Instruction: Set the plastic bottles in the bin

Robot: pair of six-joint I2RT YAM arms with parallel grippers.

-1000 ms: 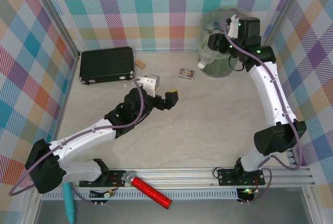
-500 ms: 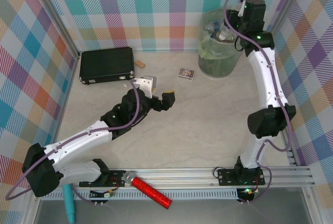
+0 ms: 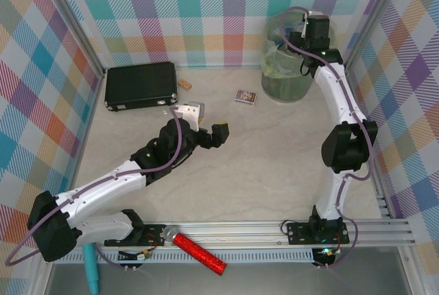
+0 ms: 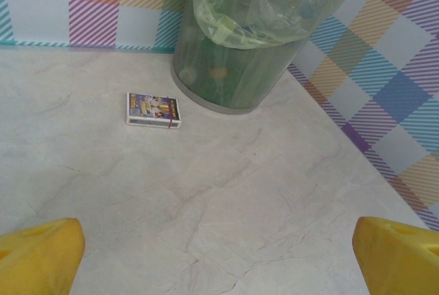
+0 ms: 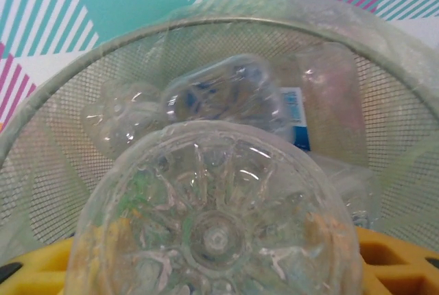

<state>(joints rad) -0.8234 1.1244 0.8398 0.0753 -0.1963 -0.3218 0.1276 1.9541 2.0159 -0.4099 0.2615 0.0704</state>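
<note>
Where the right arm reaches to the far right corner of the table (image 3: 274, 171), the right gripper (image 3: 304, 36) hangs over the mouth of the bin (image 3: 282, 86), clenched on a clear bottle (image 5: 216, 237); in the right wrist view the bottle's moulded base sits between the yellow fingers (image 5: 401, 257), above the bin's mesh wall and rim; other bottles (image 5: 226, 92), clear, one with a blue label, lie heaped inside against the liner (image 4: 240, 27); the left gripper (image 3: 221, 132) sits over the middle of the table, its jaws spread wide with nothing between them, its yellow fingertips (image 4: 38, 254) at the lower corners of the left wrist view; bare marbled tabletop lies between it and the bin, save for a small printed box (image 4: 153, 110) flat on the table just left of the bin's foot, not touching it; a black case (image 3: 140, 84) lies flat by the far left wall, well apart from the bin; a red glittery cylinder (image 3: 199, 252) lies on the rail at the near edge, between the arm bases.
</note>
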